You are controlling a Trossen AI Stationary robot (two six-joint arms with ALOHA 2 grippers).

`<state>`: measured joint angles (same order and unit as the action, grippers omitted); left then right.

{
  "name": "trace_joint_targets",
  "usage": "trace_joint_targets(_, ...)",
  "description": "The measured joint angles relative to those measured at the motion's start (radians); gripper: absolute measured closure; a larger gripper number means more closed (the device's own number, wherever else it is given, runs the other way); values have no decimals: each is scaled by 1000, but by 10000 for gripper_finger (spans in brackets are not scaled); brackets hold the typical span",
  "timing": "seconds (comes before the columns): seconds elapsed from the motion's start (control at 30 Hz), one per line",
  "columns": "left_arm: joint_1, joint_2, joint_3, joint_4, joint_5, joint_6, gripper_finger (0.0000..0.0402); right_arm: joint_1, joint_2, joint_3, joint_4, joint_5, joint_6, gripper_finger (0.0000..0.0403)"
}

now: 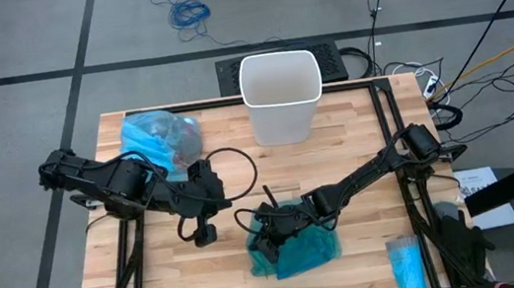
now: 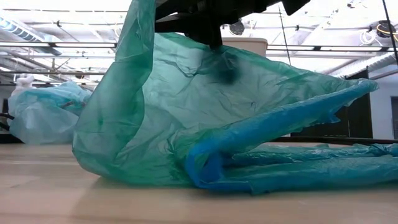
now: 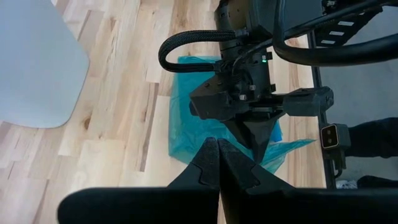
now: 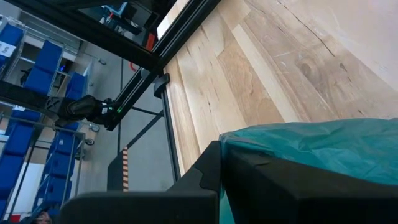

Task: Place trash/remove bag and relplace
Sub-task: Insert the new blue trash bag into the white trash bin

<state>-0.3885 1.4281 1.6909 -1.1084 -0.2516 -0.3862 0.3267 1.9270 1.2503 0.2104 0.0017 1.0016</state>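
Observation:
The sky-blue bag [image 1: 159, 137] sits bunched up and full at the table's far left, resting on its underside; it shows again in the low view [image 2: 40, 115]. The trash does not show. A darker teal-green plastic bag [image 1: 303, 253] lies near the front middle. My right gripper [image 1: 268, 240] is shut on it. My left gripper [image 1: 206, 234] hangs shut just left of it, above bare wood, with nothing between its fingers [image 3: 218, 146]. The white bin [image 1: 281, 96] stands upright at the far middle. My right gripper pinches the teal-green bag's upper plastic [image 2: 217, 53] between its two shut fingers, coming slanting down from the table's right. How many layers it has cannot be told. The plastic rises like a tent to the fingers, while the bag's lower part [image 2: 261, 171] lies on the table.
A small bright-blue roll [image 1: 407, 263] lies at the near right corner. Black frame rails run along the table's sides [image 1: 397, 135]. Bare wood lies between the bin and the two grippers [image 1: 281, 176].

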Motion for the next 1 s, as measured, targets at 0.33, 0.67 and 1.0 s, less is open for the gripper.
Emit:
trace_joint_targets(0.33, 0, 0, 0, 0, 0, 0, 402, 0, 0, 0, 0, 0, 3, 403)
trace_joint_targets(0.67, 0, 0, 0, 0, 0, 0, 402, 0, -1, 0, 41, -50, 3, 401)
trace_joint_targets(1.0, 0, 0, 0, 0, 0, 0, 402, -38, -1, 1, 48, -100, -11, 277)
